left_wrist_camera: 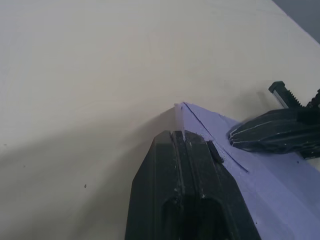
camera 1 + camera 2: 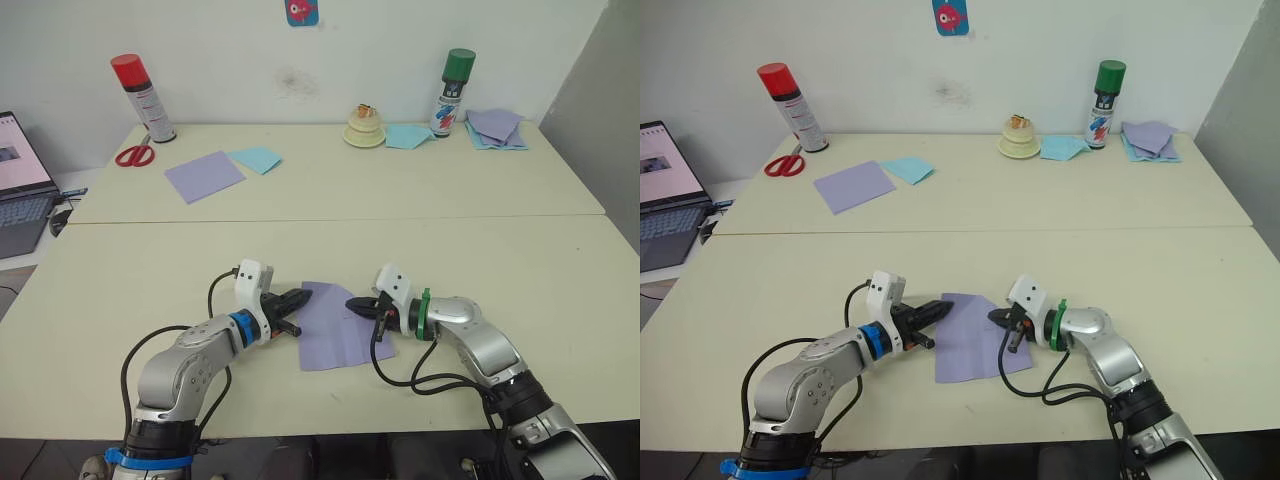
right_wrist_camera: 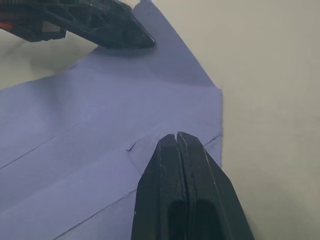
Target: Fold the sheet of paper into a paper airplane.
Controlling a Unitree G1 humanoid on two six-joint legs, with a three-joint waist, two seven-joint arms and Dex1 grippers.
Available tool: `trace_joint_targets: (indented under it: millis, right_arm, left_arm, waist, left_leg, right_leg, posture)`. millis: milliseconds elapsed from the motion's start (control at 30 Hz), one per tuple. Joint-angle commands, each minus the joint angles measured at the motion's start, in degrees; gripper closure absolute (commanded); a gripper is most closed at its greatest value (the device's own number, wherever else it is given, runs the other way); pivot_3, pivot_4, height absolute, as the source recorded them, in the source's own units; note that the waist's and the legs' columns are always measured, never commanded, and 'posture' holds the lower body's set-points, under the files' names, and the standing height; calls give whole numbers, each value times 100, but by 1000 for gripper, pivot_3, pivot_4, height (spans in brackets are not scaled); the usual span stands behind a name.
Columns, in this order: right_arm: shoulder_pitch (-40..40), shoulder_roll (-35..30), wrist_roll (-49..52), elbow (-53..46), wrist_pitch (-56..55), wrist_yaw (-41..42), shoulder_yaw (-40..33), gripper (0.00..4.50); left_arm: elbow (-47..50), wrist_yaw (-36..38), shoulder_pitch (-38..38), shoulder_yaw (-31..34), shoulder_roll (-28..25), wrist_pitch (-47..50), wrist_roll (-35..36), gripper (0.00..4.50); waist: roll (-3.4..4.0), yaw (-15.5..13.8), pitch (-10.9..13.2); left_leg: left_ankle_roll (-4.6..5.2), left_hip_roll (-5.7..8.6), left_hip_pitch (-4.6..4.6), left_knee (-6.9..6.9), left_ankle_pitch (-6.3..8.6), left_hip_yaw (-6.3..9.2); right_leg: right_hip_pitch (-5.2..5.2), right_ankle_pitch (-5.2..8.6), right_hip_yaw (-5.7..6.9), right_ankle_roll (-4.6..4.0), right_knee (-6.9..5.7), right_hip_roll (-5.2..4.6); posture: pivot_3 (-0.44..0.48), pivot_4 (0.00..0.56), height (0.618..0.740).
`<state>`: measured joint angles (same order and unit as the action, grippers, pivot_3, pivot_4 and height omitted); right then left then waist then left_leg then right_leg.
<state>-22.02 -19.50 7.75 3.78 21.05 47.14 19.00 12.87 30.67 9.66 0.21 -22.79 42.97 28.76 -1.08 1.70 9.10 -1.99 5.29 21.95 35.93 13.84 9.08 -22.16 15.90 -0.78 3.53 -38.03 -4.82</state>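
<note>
Two grippers: both at the sheet of paper (image 2: 335, 335) on the desk (image 2: 500, 270).
Left gripper (image 2: 303, 300): pinching the sheet's corner.
Right gripper (image 2: 352, 304): fingers together, pressing the sheet.

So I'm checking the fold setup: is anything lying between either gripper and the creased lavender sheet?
Nothing visible. The left gripper is shut on a corner of the sheet of paper, and the shut right gripper is right over its surface.
</note>
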Motion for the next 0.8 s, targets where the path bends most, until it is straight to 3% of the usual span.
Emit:
trace_joint_targets:
  millis: [33,400,800]
  right_arm:
    - [-54,14,-68,21,132,-19,21,4500]
    - [-171,41,78,-342,601,-12,-31,4500]
    - [-59,0,-26,-262,674,-56,26,4500]
  left_arm:
    - [-172,326,280,-434,-309,-690,-624,4490]
    - [-1119,1051,1137,-874,-624,-1886,-1465,4490]
    - [-590,1353,932,-1598,-877,-2702,-2510,4490]
  waist:
    - [0,-2,0]
    - [1,1,1]
    - [2,3,1]
  left_leg:
    - [0,1,-1,-1,0,-1]
    - [0,3,7,-2,0,1]
    - [1,4,6,-6,1,2]
  right_leg:
    - [0,0,-1,0,0,2]
    - [-8,0,-1,0,3,6]
    - [-8,0,0,0,2,0]
  posture:
    - [0,150,740]
    - [0,150,740]
    - [0,150,740]
